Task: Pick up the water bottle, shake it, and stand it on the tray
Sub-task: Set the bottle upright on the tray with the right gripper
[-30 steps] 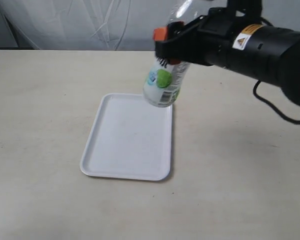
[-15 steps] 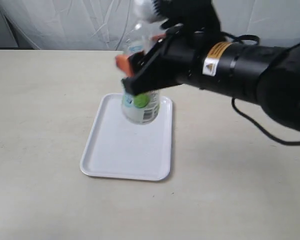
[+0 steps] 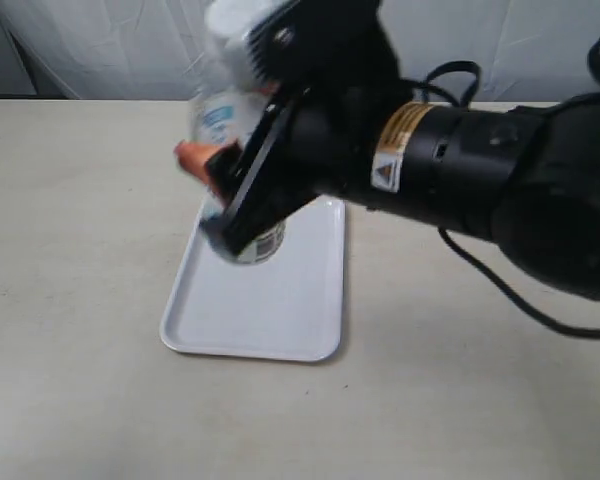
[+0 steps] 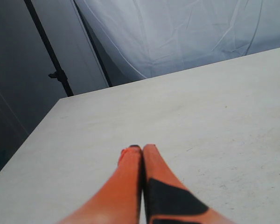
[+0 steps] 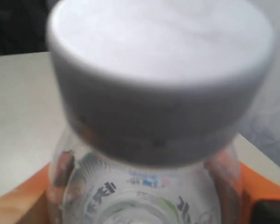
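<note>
The water bottle [image 3: 223,118] hangs in the air, blurred by motion, with my right gripper [image 3: 220,185] shut on its body. Its bottom [image 3: 258,247] is over the far part of the white tray [image 3: 280,310], and I cannot tell if it touches. In the right wrist view the white cap [image 5: 161,70] fills the picture, with the clear labelled shoulder [image 5: 144,196] below it between the orange fingers [image 5: 259,186]. My left gripper [image 4: 142,148] is shut on nothing over bare tabletop, and it is out of the exterior view.
The tray lies on a pale tabletop [image 3: 80,200]. A white cloth backdrop [image 3: 110,50] hangs behind the far edge. The right arm's black body [image 3: 460,170] and its cable [image 3: 500,290] reach over the table right of the tray.
The right arm has swung left with the bottle, from above the tray's far right corner to over its far left part. The bottle's tilt has changed.
</note>
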Action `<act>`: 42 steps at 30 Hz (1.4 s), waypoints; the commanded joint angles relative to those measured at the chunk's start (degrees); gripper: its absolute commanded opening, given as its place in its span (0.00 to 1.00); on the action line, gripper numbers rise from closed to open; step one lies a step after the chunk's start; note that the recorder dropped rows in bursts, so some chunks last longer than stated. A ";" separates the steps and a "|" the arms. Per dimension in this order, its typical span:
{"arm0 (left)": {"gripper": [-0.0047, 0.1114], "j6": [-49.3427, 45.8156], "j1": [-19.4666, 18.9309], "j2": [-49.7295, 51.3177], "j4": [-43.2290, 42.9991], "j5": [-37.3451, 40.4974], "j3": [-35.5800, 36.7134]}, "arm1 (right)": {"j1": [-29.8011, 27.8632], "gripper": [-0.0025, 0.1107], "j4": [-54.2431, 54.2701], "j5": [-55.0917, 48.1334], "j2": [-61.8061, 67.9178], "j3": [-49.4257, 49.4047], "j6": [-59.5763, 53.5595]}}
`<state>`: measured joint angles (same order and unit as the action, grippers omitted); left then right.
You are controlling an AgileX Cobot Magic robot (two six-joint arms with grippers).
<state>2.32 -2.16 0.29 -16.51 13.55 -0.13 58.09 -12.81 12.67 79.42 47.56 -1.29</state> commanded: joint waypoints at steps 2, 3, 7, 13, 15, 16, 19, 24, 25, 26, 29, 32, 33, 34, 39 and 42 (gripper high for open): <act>0.04 0.26 -0.01 -0.29 -0.15 0.15 0.13 | 2.53 0.01 -4.88 2.26 -0.46 0.82 -0.38; 0.04 0.26 -0.01 -0.29 -0.15 0.15 0.13 | 1.21 0.01 -1.08 2.13 -0.46 0.82 -0.83; 0.04 0.26 -0.01 -0.29 -0.15 0.15 0.13 | -6.53 0.01 22.69 3.16 -0.46 0.72 -4.48; 0.04 0.26 -0.01 -0.29 -0.15 0.15 0.13 | -11.94 0.01 29.61 3.54 -0.46 0.72 -8.20; 0.04 0.26 -0.01 -0.29 -0.15 0.15 0.13 | -11.80 0.01 27.52 3.10 -0.46 0.72 -8.18; 0.04 0.26 -0.01 -0.29 -0.15 0.15 0.13 | -11.41 0.01 26.37 3.01 -0.31 0.72 -8.18; 0.04 0.26 -0.01 -0.29 -0.15 0.15 0.13 | -10.71 0.01 23.71 2.76 1.10 0.72 -8.18; 0.04 0.26 -0.01 -0.29 -0.15 0.15 0.13 | -10.65 0.02 23.18 5.84 5.78 0.72 -8.04; 0.04 0.26 -0.01 -0.29 -0.15 0.15 0.13 | -10.65 0.02 23.18 6.85 7.09 0.72 -8.04; 0.04 0.26 -0.01 -0.29 -0.15 0.15 0.13 | -10.65 0.02 23.18 8.22 8.47 0.72 -8.04; 0.04 0.26 -0.01 -0.29 -0.15 0.15 0.13 | -10.65 0.02 23.18 12.30 12.90 0.72 -8.04; 0.04 0.26 -0.01 -0.29 -0.15 0.15 0.13 | -10.65 0.02 22.93 14.92 16.61 0.72 -8.04; 0.04 0.26 -0.01 -0.29 -0.15 0.15 0.13 | -10.65 0.02 20.68 15.20 18.59 0.72 -8.04; 0.04 0.26 -0.01 -0.29 -0.15 0.15 0.13 | -10.65 0.02 18.94 15.20 19.56 0.72 -8.04; 0.04 0.26 -0.01 -0.29 -0.15 0.15 0.13 | -10.65 0.02 14.24 15.20 22.50 0.72 -5.15; 0.04 0.26 -0.01 -0.29 -0.15 0.15 0.13 | -10.65 0.02 14.15 14.31 22.48 0.82 -5.06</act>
<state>2.32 -2.16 0.29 -16.51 13.55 -0.13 47.46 1.91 24.65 102.40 47.56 -6.61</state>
